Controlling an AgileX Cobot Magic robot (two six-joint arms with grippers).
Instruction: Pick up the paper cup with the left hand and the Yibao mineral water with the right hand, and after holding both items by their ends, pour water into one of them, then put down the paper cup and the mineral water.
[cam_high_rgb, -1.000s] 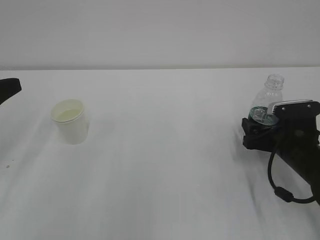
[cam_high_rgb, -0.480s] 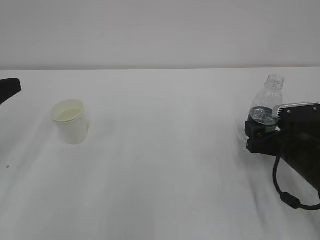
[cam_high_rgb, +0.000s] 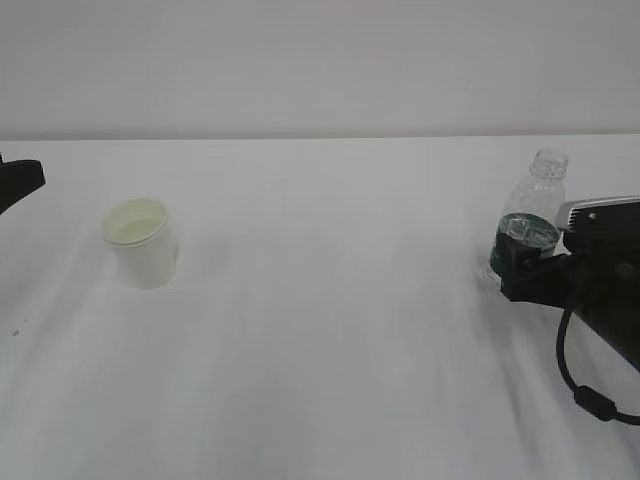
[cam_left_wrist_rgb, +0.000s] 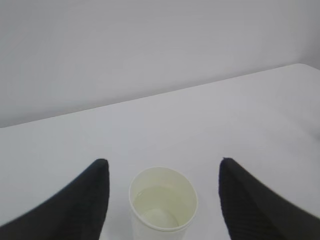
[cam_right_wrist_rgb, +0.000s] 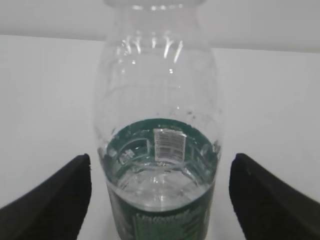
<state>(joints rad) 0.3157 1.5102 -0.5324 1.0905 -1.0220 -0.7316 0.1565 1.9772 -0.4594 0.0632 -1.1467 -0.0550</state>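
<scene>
Apparently at the put-down step: right gripper spread around Yibao mineral water, not pinching. Left gripper spread, paper cup some way ahead of its fingers, untouched. Next: back the right one off straight.

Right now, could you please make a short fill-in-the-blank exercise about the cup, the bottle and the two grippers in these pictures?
1. The paper cup stands on the ____ side of the table in the exterior view.
2. The label band of the Yibao mineral water is dark ____.
3. The fingers of the right hand stand apart from the bottle, so its jaws are ____.
4. Some way ahead of the fingers of the left hand, the cup is not yet ____.

Missing words: left; green; open; gripped
</scene>
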